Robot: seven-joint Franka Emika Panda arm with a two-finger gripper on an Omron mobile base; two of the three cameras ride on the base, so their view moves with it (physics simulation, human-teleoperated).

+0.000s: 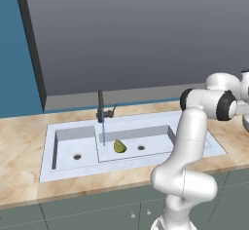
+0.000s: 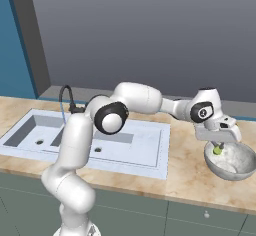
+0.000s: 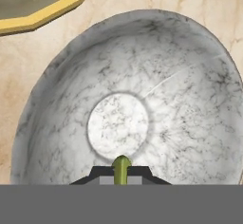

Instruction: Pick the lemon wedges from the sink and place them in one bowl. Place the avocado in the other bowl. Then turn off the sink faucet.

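Observation:
My gripper (image 2: 218, 149) hangs just over a grey-white marbled bowl (image 2: 235, 172) on the counter right of the sink (image 2: 145, 145). It is shut on a small pale lemon wedge (image 2: 217, 151). In the hand view the lemon wedge (image 3: 121, 168) pokes up between the fingertips of the gripper (image 3: 121, 173), above the flat bottom of the bowl (image 3: 190, 99). The green avocado lies in the long basin of the sink (image 1: 73, 136). A thin blue stream runs down from the dark sink faucet (image 1: 100, 106).
A second bowl with a yellow rim (image 3: 47, 16) stands close beside the marbled one. A grey wall runs behind the counter, and the sink's small square basin (image 1: 75, 148) holds only its drain.

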